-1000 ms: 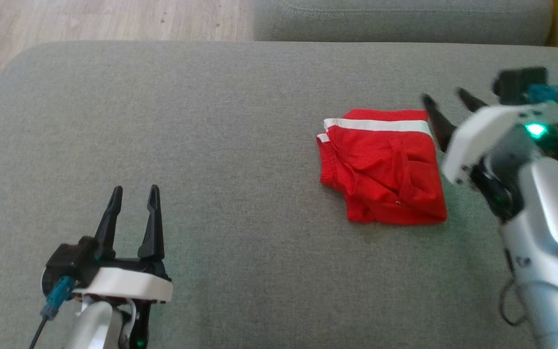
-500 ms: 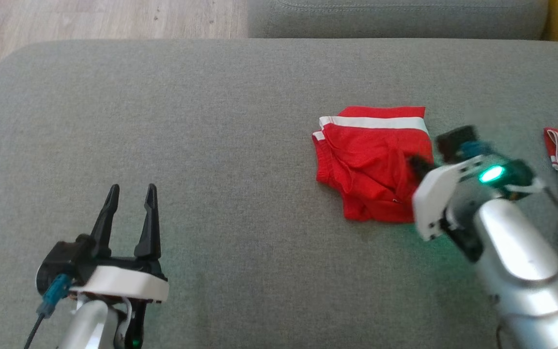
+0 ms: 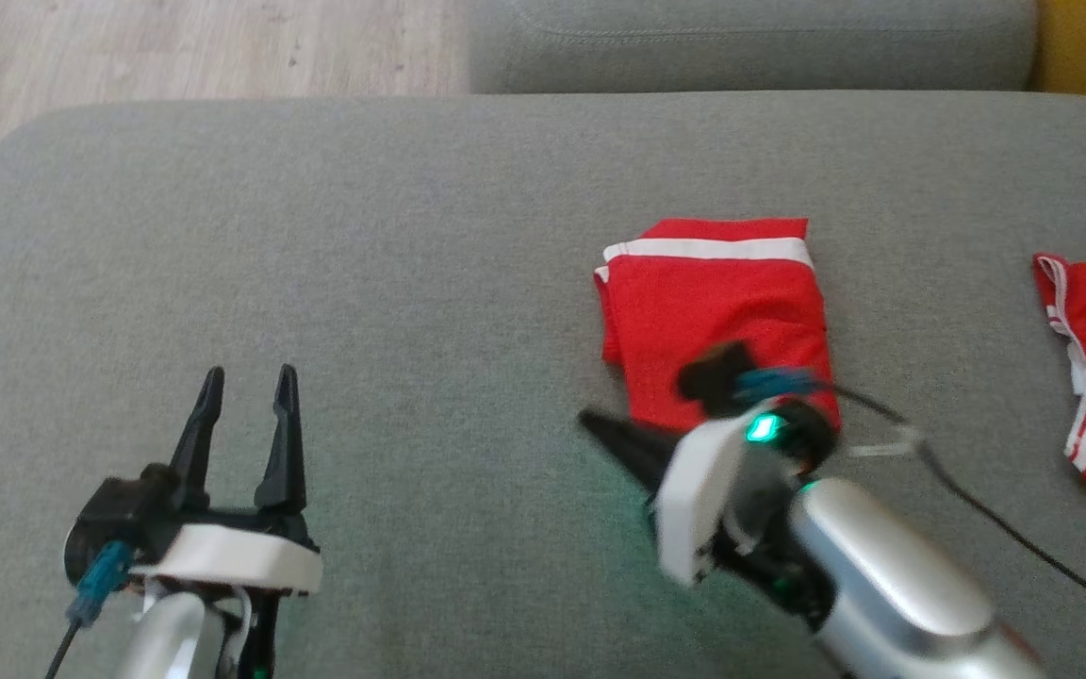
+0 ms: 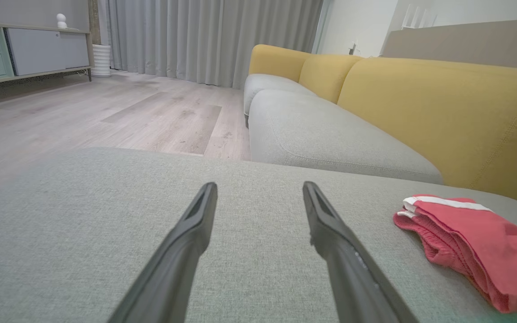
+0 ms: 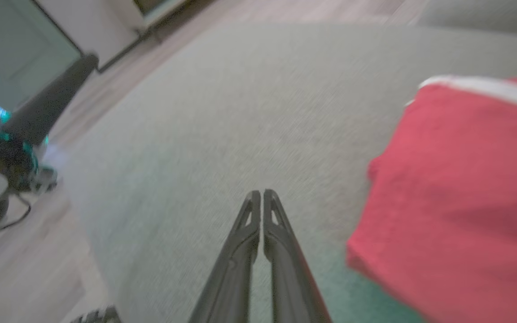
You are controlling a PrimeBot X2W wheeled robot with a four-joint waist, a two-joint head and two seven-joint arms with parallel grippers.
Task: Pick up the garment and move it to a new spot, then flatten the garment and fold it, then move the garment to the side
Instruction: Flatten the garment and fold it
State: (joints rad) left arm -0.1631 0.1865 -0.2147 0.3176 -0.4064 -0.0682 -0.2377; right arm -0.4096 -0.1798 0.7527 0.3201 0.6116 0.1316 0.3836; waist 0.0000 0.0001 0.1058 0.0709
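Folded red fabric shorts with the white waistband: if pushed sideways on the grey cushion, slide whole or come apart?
The folded red fabric shorts look thin and soft, so probably floppy if lifted by one edge. Loose stacked layers show at the side, so a push may shear them. The textured grey cushion likely grips, favouring bunching over sliding.
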